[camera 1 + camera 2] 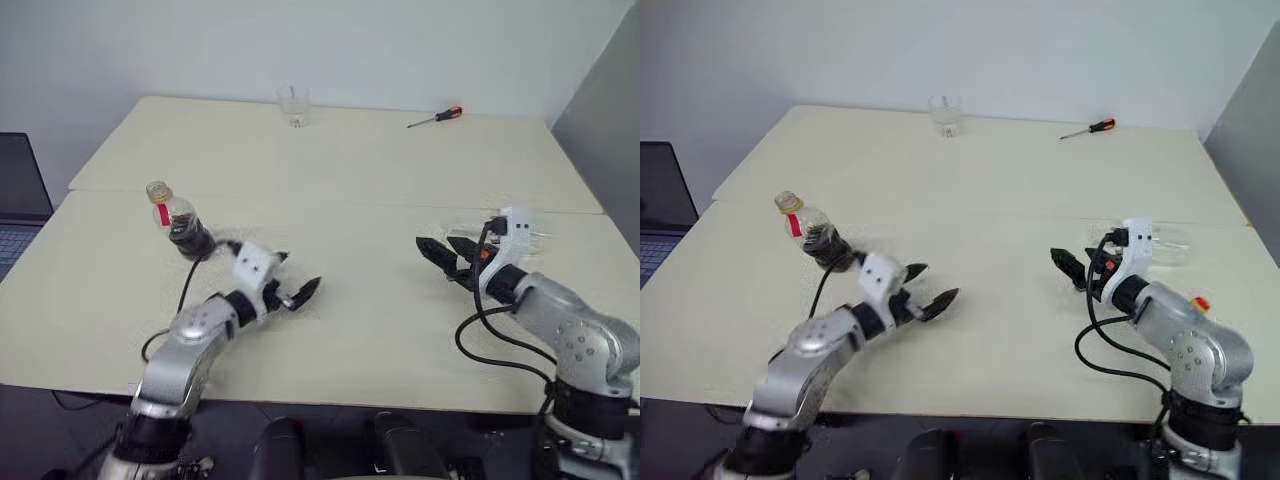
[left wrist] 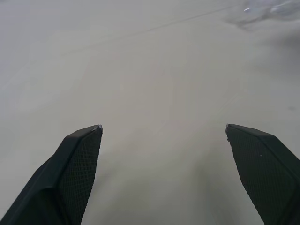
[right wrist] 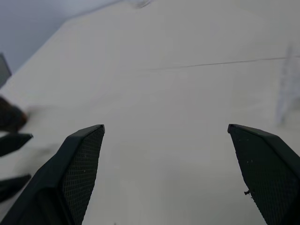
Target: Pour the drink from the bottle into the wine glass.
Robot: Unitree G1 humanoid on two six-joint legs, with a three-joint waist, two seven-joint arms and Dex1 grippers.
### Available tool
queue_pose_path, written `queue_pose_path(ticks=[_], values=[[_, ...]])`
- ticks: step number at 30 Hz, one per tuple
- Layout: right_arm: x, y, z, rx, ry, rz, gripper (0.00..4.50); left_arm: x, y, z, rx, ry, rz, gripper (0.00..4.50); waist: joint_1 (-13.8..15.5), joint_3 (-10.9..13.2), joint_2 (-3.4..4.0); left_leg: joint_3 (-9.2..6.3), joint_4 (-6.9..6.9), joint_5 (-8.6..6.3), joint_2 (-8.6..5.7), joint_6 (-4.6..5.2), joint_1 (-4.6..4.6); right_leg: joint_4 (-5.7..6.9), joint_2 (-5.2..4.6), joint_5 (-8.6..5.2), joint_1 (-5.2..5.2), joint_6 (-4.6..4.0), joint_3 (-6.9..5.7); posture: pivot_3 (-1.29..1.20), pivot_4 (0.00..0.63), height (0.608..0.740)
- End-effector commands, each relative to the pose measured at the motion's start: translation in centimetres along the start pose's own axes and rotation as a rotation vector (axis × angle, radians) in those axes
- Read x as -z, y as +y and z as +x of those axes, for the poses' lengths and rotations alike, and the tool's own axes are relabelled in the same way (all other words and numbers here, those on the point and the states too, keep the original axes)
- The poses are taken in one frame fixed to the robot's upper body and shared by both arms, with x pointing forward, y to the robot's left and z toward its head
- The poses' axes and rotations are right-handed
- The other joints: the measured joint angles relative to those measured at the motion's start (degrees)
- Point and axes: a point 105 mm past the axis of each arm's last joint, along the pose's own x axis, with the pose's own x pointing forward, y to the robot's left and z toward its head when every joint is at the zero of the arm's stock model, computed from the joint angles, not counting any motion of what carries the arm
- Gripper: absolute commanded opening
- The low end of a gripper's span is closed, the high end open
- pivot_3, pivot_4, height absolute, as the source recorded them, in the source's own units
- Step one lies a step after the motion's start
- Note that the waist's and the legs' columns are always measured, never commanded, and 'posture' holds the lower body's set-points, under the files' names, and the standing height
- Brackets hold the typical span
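The bottle point(image 1: 176, 222) stands on the table's left half, leaning slightly, with a yellow cap, a red tag and dark drink point(image 1: 190, 241) low in its body. My left gripper point(image 1: 293, 277) is open just right of and nearer than the bottle, pointing right, nothing between its fingers point(image 2: 77, 164). My right gripper point(image 1: 443, 250) is open over the right half, pointing left, also empty. Behind its wrist is a clear glass shape point(image 1: 1172, 246), apparently the wine glass, low on the table and partly hidden; I cannot tell whether it is upright.
A short clear tumbler point(image 1: 293, 105) stands at the far edge of the table point(image 1: 350, 190), with a red-handled screwdriver point(image 1: 437, 117) to its right. A laptop point(image 1: 20, 190) sits off the table's left side. A seam runs across the tabletop between the two halves.
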Motion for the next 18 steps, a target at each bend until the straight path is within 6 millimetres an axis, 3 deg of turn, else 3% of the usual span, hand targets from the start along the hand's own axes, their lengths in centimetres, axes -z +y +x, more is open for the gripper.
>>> queue_pose_path(ticks=[1, 11, 18], values=[[-1.1, -1.0, -0.7, 0.105, -0.068, 0.124, 4.5, -1.1, -1.0, 0.9, 0.106, 0.014, 0.063, 4.48, -0.1, 0.0, 0.02, 0.0, 0.0, 0.0, 0.0, 0.0, 0.0, -0.01, 0.0, 0.0, -0.01, 0.0, 0.0, 0.0, 0.15, 0.74], [-2.5, -3.5, 0.4, 0.297, -0.19, 0.572, 4.5, -2.9, -1.8, 1.6, 0.265, 0.038, 0.247, 4.48, -0.5, 0.0, 0.05, 0.02, -0.04, 0.0, -0.02, 0.01, -0.02, -0.02, -0.02, 0.0, -0.06, -0.01, 0.06, 0.0, 0.15, 0.74], [-2.9, -4.1, 2.1, 0.311, -0.197, 0.791, 4.5, -3.3, -1.6, 1.8, 0.282, 0.039, 0.276, 4.48, -1.1, 0.0, 0.08, -0.03, -0.07, 0.0, -0.02, 0.01, -0.03, -0.04, -0.02, 0.0, -0.07, -0.01, 0.14, 0.0, 0.15, 0.74]])
